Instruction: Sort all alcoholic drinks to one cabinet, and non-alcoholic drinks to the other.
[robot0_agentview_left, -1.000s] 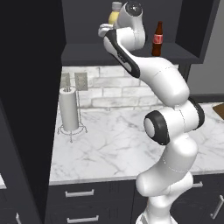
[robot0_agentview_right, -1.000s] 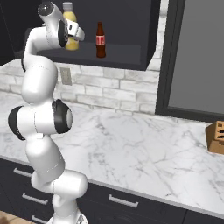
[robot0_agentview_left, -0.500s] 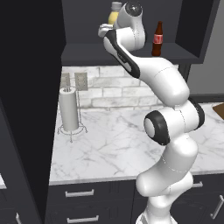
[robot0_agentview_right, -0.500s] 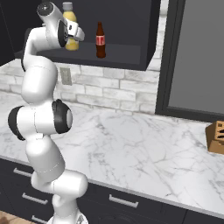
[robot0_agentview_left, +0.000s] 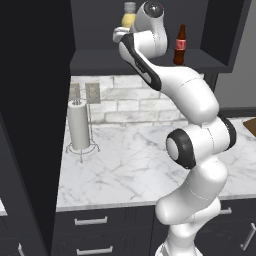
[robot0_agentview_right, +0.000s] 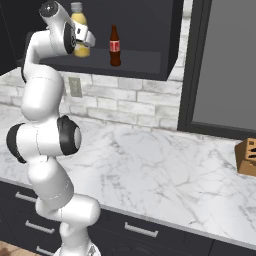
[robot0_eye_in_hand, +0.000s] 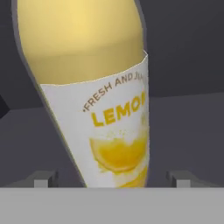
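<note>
Flanking the juice bottle (robot0_eye_in_hand: 94, 94) with spread, untouching tips, tool (robot0_eye_in_hand: 113, 178) wide; brown bottle (robot0_agentview_right: 115, 46) well apart rightward.

Just ahead of the end effector (robot0_eye_in_hand: 112, 181), the juice bottle (robot0_eye_in_hand: 87, 57) looks like smooth, softly glossy yellow plastic wrapped in a matt white paper label (robot0_eye_in_hand: 109, 131); its cap (robot0_agentview_left: 129, 7) is dull pale grey. Beside it, the brown bottle (robot0_agentview_right: 115, 47) is dark and glassy with a shine. The shelf (robot0_agentview_right: 135, 62) under both is flat matt charcoal. Far below, the table (robot0_agentview_right: 165, 170) is polished white marble with grey veins, backed by rough pale brick (robot0_agentview_right: 135, 102). The arm (robot0_agentview_left: 195, 100) is glossy white plastic.
</note>
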